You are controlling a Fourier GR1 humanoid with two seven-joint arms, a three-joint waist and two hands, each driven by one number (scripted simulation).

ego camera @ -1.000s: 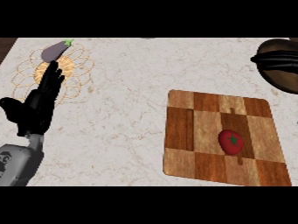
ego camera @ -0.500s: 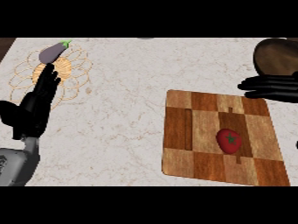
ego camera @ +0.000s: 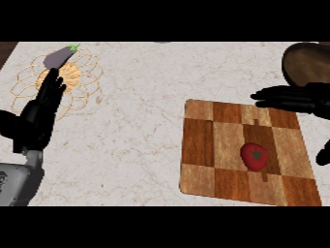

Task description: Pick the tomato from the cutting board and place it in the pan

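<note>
Right hand (ego camera: 296,99) open, fingers spread, above cutting board (ego camera: 217,145) far edge; tomato (ego camera: 254,156) untouched. Risk: round tomato rolls if fingers clip it off-centre. Left hand (ego camera: 35,116) open, resting.

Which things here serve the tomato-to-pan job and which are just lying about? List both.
For the job: red tomato; checkered wooden cutting board under it; dark round pan; open black right hand over the board's far edge.

Lying about: purple eggplant; woven wire trivet; resting left hand.
</note>
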